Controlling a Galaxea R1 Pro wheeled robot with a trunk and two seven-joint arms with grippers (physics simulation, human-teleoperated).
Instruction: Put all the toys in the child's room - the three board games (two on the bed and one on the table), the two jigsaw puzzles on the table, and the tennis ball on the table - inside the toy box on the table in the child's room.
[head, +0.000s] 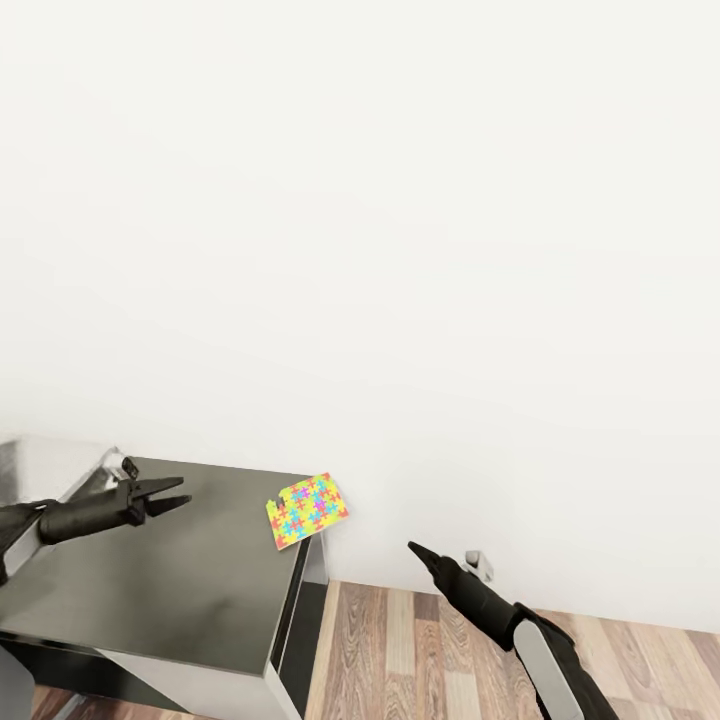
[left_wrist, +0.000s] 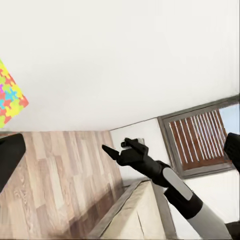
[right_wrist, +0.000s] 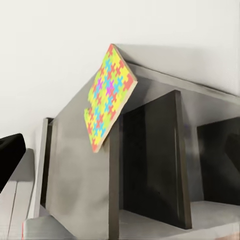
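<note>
My left claw (head: 175, 495) hangs over the dark grey part of the table (head: 150, 590), fingers apart w/ nothing between them, pointing toward the far right corner of the top. One jigsaw puzzle (head: 307, 511) sits at that corner, right by the white wall (head: 400, 250); it's tilted, w/ its right side poking out past the table's edge, over the gap beside the table. My claw and the puzzle are near each other but apart, no contact. In the right wrist view the puzzle (right_wrist: 109, 95) shows from above as a thin sheet of red, yellow, green, blue & purple pieces, leaning at the top corner of the table (right_wrist: 80, 165), which has dark open compartments under the top. In the left wrist view just a corner of the puzzle (left_wrist: 10, 97) shows at the frame edge. My right claw (head: 415, 549) is lower, off the table's right side, out over the wood floor (head: 400, 650) & pointing up toward the wall; fingers look spread wide apart, holding nothing. The left wrist view catches that same right claw (left_wrist: 116, 150) w/ a window & slatted blind (left_wrist: 197, 140) behind it, plus a beige block w/ a grey rim below; can't tell what that is. A small grey fitting (head: 480, 566) sits on my right arm near the claw.
</note>
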